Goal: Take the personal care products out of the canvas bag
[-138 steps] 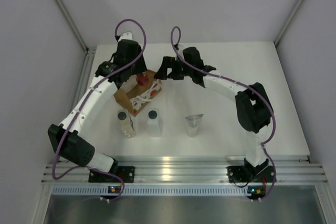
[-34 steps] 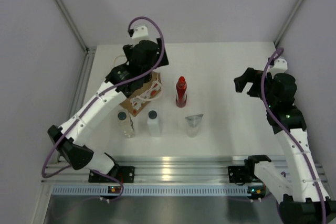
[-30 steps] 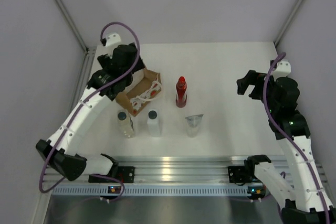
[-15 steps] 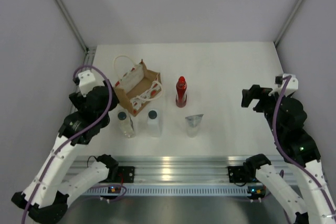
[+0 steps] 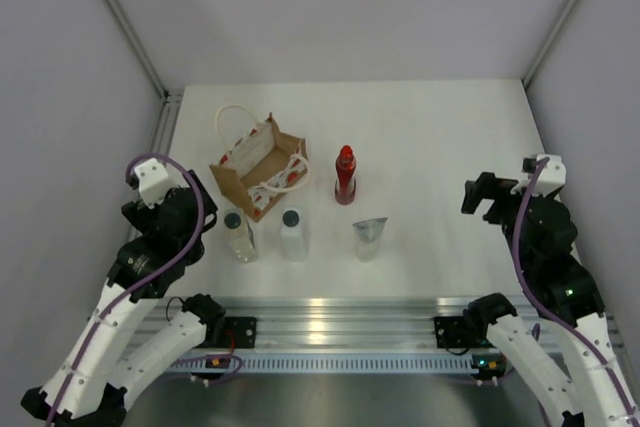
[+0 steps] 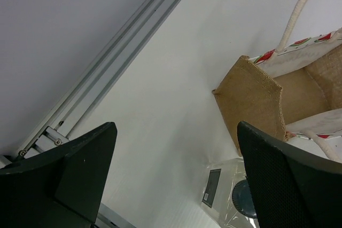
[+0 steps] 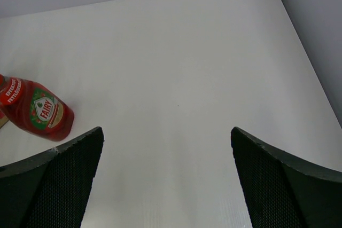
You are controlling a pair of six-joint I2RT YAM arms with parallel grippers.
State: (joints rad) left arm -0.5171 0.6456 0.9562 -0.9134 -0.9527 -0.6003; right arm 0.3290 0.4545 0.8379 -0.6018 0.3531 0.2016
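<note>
Left jaws spread wide, empty; right jaws likewise released, nothing held. Top view: small boxy tan-brown canvas bag [image 5: 258, 169] sits open on the white table [image 5: 450, 137]. Outside it stand the slim red pointed-top bottle [image 5: 345, 175] to its right, and nearer the arms a row of clear bottle with dark cap [image 5: 238, 235], white bottle with dark cap [image 5: 293, 234] and silvery-grey pouch [image 5: 369, 238]. Left wrist view: bag corner, clear bottle just beside it. Right wrist view: red bottle at left edge, apart from the jaws
</note>
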